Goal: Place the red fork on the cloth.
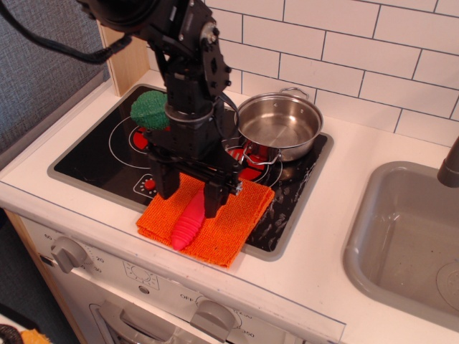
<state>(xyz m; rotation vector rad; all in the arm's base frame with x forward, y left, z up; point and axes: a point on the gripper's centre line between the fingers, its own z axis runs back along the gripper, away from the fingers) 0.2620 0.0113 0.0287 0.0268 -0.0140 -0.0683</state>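
The red fork [187, 219], a red-pink ribbed toy piece, lies on the orange cloth [229, 218] at the front of the black stovetop. My gripper [188, 192] hangs just above the fork's far end. Its two black fingers [213, 197] stand apart on either side of the fork, open and not gripping it. The cloth's far left part is hidden behind the gripper.
A steel pot [278, 126] stands on the back right burner, close to the cloth's far edge. A green knobbly toy [149, 109] sits on the back left burner. A grey sink [409, 236] lies to the right. The stove's knobs [66, 252] are at the front.
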